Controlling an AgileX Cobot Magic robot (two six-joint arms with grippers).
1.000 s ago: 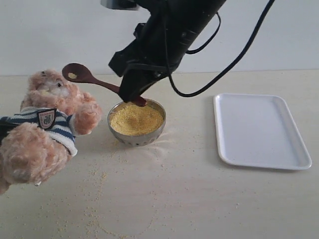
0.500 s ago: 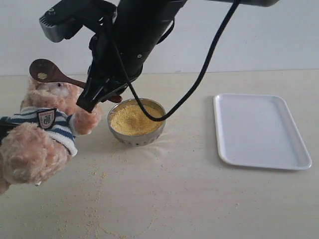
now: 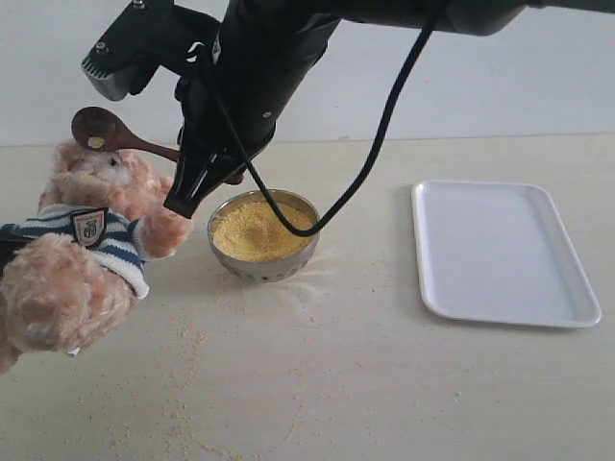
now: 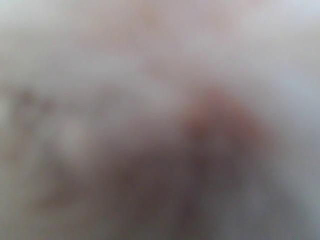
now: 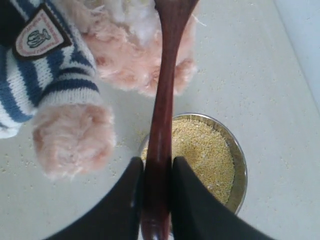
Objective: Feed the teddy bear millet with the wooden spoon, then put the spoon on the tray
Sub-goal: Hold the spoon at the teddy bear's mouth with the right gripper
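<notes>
My right gripper (image 3: 195, 185) (image 5: 157, 164) is shut on the handle of the wooden spoon (image 3: 135, 141) (image 5: 164, 100), above the near-left rim of the steel bowl (image 3: 288, 266). The spoon's bowl holds a few yellow grains and hovers just over the head of the teddy bear (image 3: 88, 240) (image 5: 75, 75), which sits at the left. Millet (image 3: 261, 229) (image 5: 202, 150) fills the steel bowl. The white tray (image 3: 504, 252) lies at the right with nothing on it. The left wrist view is a total blur, so the left gripper cannot be made out.
Stray millet grains (image 3: 187, 384) are scattered over the tabletop in front of the bowl and the bear. The right arm's black body and cable (image 3: 384, 115) hang over the middle of the table. A pale wall stands behind.
The right arm swung left, keeping the spoon above the bear's head. Bear, bowl and tray stayed put.
</notes>
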